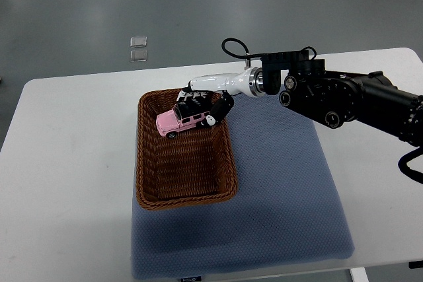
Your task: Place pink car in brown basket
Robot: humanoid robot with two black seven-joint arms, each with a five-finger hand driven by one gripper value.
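Observation:
A pink toy car (178,121) is in the far part of the brown wicker basket (147,183), tilted, near its back rim. My right hand (203,105) reaches in from the right, over the basket's far right corner. Its black fingers (218,110) are curled around the car's rear and roof. Whether the car rests on the basket floor or hangs just above it I cannot tell. The left arm is out of view.
The basket stands on the left part of a blue-grey mat (277,196) on a white table (59,183). My right arm (350,100) crosses above the mat's far right. Two small clear squares (138,47) lie on the floor beyond the table.

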